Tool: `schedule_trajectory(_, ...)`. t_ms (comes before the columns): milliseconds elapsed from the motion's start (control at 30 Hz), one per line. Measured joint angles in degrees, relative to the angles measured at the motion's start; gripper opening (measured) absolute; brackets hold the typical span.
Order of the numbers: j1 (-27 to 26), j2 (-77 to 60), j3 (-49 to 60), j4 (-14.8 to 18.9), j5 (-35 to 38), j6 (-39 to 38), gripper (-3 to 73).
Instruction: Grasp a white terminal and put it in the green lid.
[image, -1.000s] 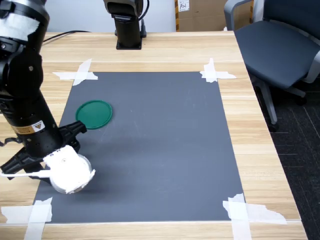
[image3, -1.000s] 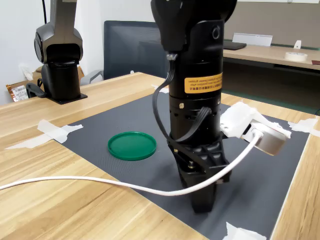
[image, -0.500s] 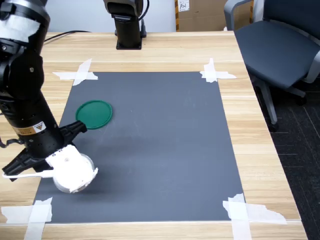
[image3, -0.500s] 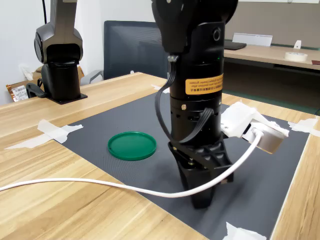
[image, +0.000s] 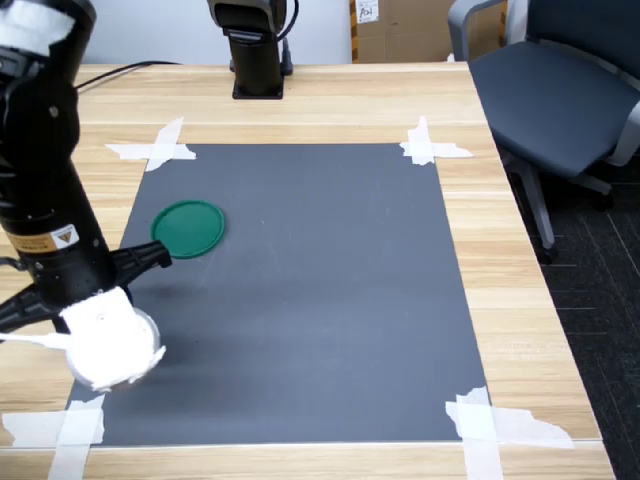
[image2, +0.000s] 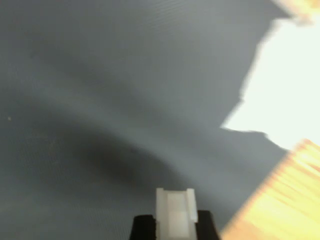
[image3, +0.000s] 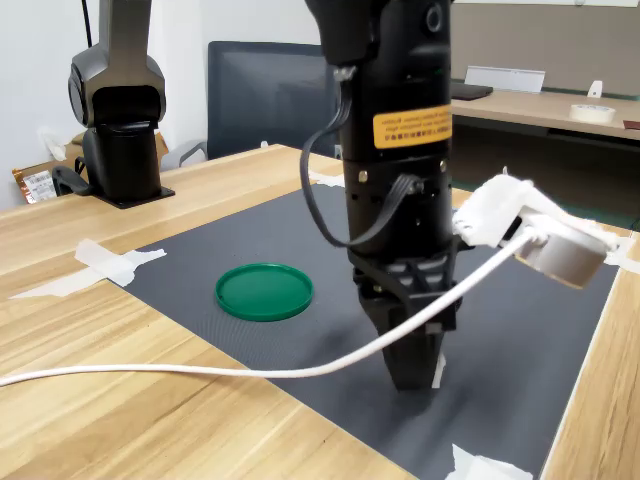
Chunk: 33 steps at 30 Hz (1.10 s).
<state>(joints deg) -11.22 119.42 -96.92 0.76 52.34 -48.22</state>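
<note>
The terminal (image2: 174, 213) sits pinched between the two dark fingertips of the gripper (image2: 174, 226) in the wrist view, a small white blocky piece standing up out of the jaws, so the gripper is closed on it. In the second exterior view a sliver of white (image3: 437, 370) shows at the tip of the gripper (image3: 413, 372), which points straight down and hangs just above the mat (image3: 520, 340). The wrist view is blurred; under the terminal lies the grey mat (image2: 100, 90), with a white tape strip (image2: 280, 95) and bare wood (image2: 280, 200) at one corner.

The lid (image: 188, 228) lies flat on the mat toward the first exterior view's left, apart from the gripper, with nothing in it. In the second exterior view the lid (image3: 264, 291) is to the left of the arm (image3: 395, 150).

The arm (image: 45, 200) stands over the mat's near-left corner in the first exterior view, its white wrist camera (image: 108, 342) hiding the fingertips there. A white cable (image3: 200, 370) runs from the camera (image3: 545, 240) across the table (image3: 150, 420). Tape strips (image: 160, 146) hold the mat's corners down. A black stand (image: 255, 50) rises at the table's far edge, and a chair (image: 560, 90) is at the first exterior view's right.
</note>
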Motion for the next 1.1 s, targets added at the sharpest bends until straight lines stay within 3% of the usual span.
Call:
schedule_trajectory(200, 0.0, -3.2, 0.1, 0.0, 0.0, 5.4, 7.4)
schedule_trajectory(633, 0.0, -10.6, 1.0, 2.9, 4.1, 8.8, 7.4)
schedule_trajectory(1100, 0.0, -22.2, 19.7, 3.1, 1.5, 4.5, 7.4)
